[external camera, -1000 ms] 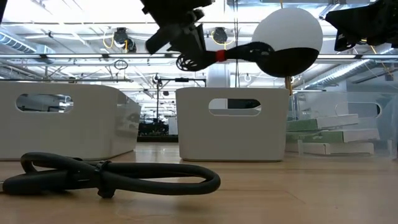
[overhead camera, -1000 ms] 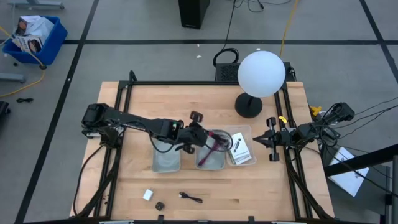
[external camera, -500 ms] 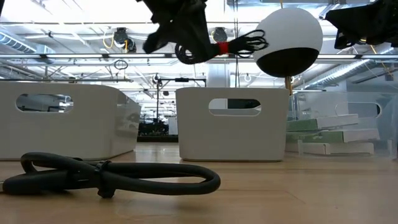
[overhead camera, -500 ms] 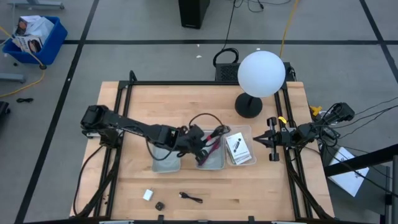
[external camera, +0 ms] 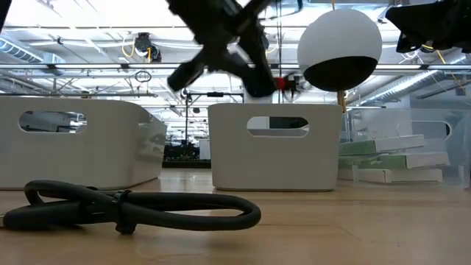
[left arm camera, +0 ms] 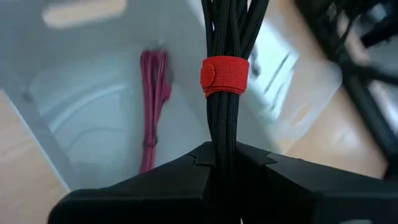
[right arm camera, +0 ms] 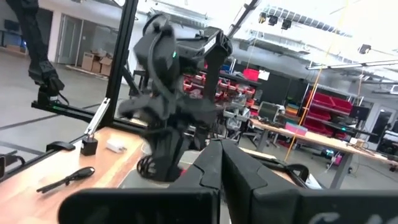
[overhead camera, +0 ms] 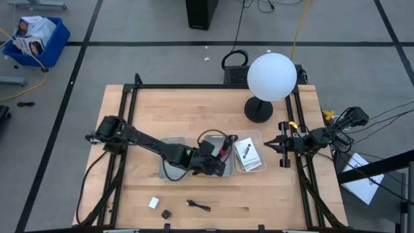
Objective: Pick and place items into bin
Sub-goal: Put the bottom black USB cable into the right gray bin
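On the front edge of the table (overhead camera: 272, 194), from left to right, lie a white block (overhead camera: 153, 202), a tiny black piece (overhead camera: 166, 213) and a small black cable (overhead camera: 199, 206). Over the middle bin (overhead camera: 228, 169) the left gripper (overhead camera: 213, 157) clamps a black cable bundle (left arm camera: 227, 93) bound by a red strap; a dark-red strap (left arm camera: 154, 106) lies inside. At the right edge, the right gripper (overhead camera: 276, 145) waits, fingers shut on nothing.
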Available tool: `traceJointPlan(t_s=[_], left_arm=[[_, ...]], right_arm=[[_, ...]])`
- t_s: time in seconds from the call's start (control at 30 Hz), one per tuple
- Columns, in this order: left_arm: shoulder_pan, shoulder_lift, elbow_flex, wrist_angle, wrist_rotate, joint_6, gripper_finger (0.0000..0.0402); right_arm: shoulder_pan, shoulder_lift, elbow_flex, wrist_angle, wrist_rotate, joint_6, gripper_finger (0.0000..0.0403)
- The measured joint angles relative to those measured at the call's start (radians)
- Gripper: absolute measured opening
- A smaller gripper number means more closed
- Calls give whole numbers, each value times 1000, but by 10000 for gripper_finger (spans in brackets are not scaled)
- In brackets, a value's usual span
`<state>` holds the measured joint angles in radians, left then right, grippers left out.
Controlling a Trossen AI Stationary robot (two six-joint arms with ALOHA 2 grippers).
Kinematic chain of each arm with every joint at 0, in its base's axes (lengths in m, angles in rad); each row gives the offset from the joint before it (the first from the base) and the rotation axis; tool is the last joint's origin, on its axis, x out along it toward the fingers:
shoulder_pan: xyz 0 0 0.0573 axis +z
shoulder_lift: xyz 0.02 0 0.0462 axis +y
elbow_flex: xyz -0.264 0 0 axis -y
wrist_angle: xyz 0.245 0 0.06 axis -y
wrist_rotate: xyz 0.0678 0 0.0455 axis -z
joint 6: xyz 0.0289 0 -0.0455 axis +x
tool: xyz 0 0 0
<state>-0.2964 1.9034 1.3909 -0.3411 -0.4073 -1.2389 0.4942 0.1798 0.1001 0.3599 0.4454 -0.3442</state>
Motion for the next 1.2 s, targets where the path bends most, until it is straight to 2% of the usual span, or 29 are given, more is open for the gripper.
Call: traceJointPlan(t_s=[0.37, 0.73, 1.2], left_arm=[[15, 35, -1, -10, 6, 113, 26], [4, 35, -1, -100, 29, 6, 26], [-5, 35, -1, -105, 50, 1, 26]], right_arm=[[0, 2, 0, 15, -1, 43, 0], [0, 2, 0, 34, -2, 37, 0], [0, 2, 0, 32, -2, 37, 0]])
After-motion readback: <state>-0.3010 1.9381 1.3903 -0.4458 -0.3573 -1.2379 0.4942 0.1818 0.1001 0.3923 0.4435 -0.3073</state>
